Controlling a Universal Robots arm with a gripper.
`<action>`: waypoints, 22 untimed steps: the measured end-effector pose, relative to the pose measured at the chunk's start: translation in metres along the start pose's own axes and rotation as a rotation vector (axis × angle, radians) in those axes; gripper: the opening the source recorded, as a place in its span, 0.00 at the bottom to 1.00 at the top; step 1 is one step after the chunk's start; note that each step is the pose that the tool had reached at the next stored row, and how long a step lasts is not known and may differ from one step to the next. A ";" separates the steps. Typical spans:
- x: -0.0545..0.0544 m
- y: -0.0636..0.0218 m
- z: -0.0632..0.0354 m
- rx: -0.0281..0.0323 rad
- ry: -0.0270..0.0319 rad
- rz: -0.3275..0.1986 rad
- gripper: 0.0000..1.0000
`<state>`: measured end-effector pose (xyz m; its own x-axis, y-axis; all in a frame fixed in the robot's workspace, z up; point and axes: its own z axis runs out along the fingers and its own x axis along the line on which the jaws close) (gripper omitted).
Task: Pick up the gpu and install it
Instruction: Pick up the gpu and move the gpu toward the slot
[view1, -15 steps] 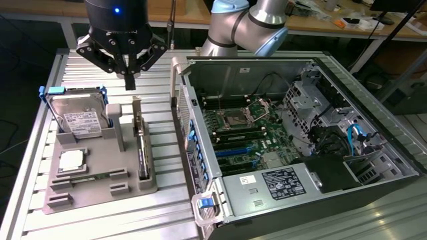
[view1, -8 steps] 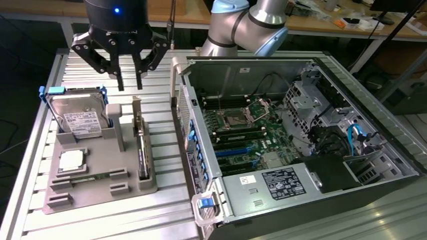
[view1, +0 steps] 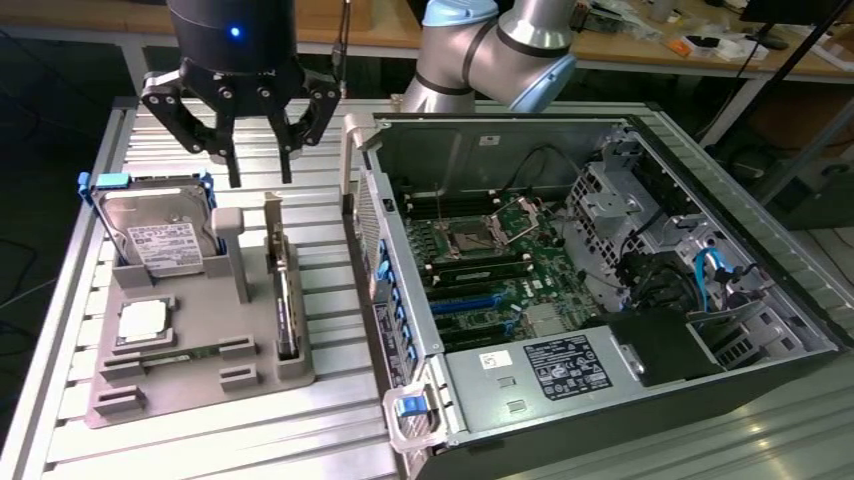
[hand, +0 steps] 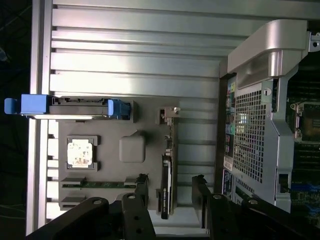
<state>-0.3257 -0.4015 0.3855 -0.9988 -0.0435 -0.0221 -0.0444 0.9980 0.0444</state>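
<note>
**Gripper open over the holder**

Gripper hangs above the grey holder, fingers spread wide, nothing between them; gpu stands on edge in the holder's slot, on the side nearest the open computer case; from the wrist view it lines up between the two fingers, untouched; hard drive and square chip sit in the same holder on the slatted surface.

The exterior camera looked steeply down from afar: tray at nine o'clock of the case. The wrist camera, behind the gripper, faced straight down from nearer; both views shared tray and case edge.
</note>
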 end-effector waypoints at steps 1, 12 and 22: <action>0.000 -0.0007 0.0018 -0.0001 0.0001 0.000 0.48; 0.001 -0.0142 0.0228 0.0009 0.0045 0.000 0.48; 0.002 -0.0208 0.0421 0.0009 0.0046 0.000 0.48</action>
<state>-0.3258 -0.4204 0.3425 -0.9989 -0.0434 -0.0175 -0.0441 0.9981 0.0435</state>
